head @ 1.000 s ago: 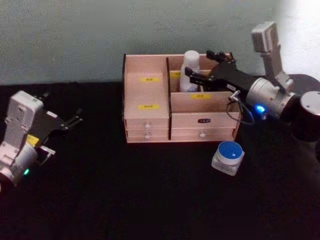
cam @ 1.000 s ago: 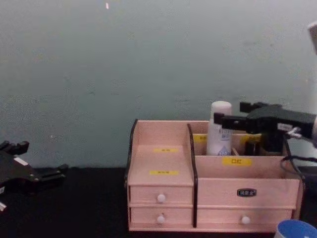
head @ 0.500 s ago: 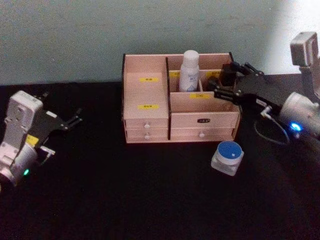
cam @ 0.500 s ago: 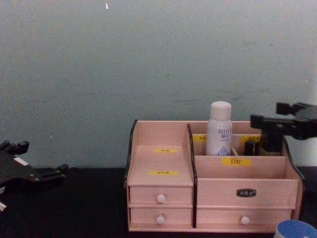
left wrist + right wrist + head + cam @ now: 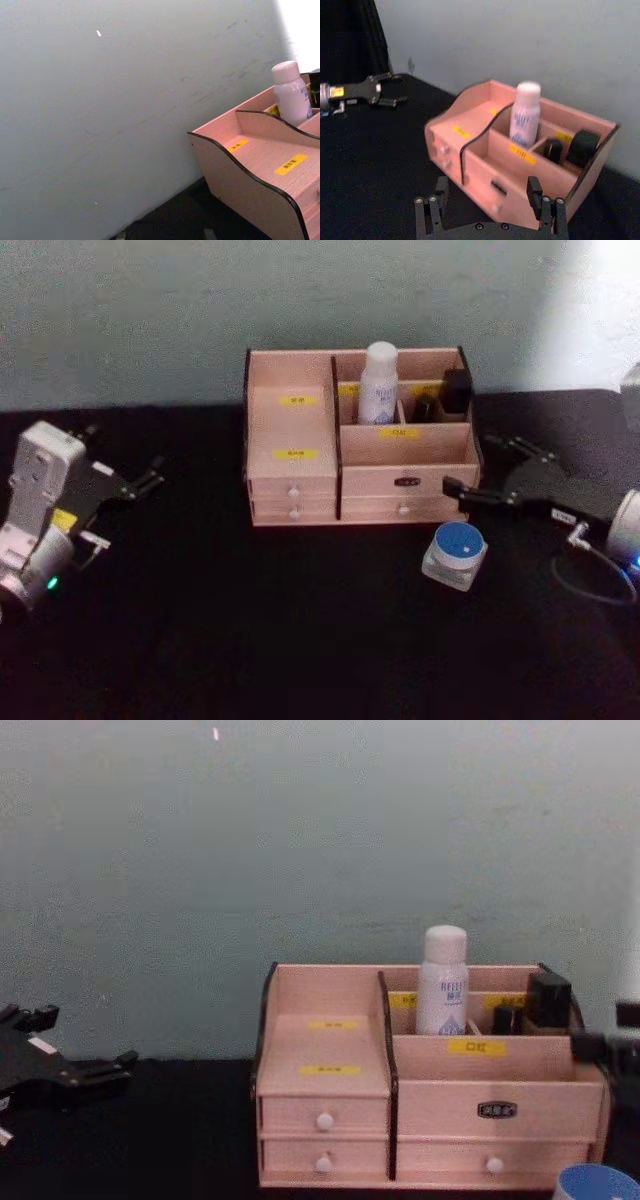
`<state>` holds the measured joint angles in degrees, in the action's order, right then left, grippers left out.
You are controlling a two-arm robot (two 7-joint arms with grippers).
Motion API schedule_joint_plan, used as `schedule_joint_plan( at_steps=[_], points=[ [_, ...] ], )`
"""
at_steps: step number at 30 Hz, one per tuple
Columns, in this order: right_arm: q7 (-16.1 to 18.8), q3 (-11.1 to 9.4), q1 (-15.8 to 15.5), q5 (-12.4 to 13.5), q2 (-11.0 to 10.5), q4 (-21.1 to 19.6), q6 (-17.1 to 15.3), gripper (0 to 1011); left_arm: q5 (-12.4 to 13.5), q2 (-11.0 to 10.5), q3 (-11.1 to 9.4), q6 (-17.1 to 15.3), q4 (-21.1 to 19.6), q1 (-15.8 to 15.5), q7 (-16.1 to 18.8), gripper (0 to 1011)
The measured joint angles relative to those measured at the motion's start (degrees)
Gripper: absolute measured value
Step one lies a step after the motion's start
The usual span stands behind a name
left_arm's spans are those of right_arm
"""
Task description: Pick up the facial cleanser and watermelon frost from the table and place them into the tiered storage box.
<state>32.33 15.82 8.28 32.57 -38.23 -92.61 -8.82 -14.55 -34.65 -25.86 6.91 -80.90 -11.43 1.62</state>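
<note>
Since the facial cleanser (image 5: 379, 385) already stands boxed, step in hand: fetching the watermelon frost (image 5: 456, 554); by my judgement about half the task remains.
Facial cleanser: upright in a back compartment of the tiered storage box (image 5: 292, 428), just right of its tall centre divider.
Watermelon frost: on the bench, blue lid up, just in front of the box's right front corner, with nothing gripping it.
Tiered storage box: at the middle of the bench's far edge, near the wall; small black containers (image 5: 457, 390) sit in its back right compartment.
Right pincer (image 5: 467, 464): in the air toward the bench's right edge, beside the box's right end and just beyond the jar, with its jaws spread wide and holding nothing.
Left pincer (image 5: 122, 455): parked near the bench's left edge, fingers apart and empty.
Next move: probably drop the right pincer over the jar, straddle its sides below the lid, close, lift clear of the box front, and set it in a free compartment.
Writing: yellow labels on the box, a dark plate on its front and pale blue print on the bottle, little of it legible beyond 口红 (lipstick) on one label.
</note>
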Motion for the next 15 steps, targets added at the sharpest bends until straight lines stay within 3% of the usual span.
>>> schedule_joint_plan(
  at_steps=[6, 15],
  points=[
    [-1.9, 0.6, -2.8, 0.9, -1.8, -1.6, -2.2, 1000, 0.0, 0.0, 0.0, 0.0, 0.0, 0.0, 0.0, 1001],
    [-3.4, 3.6, -1.9, -0.9, -2.4, -0.3, -3.9, 1000, 0.0, 0.0, 0.0, 0.0, 0.0, 0.0, 0.0, 1001]
  ],
)
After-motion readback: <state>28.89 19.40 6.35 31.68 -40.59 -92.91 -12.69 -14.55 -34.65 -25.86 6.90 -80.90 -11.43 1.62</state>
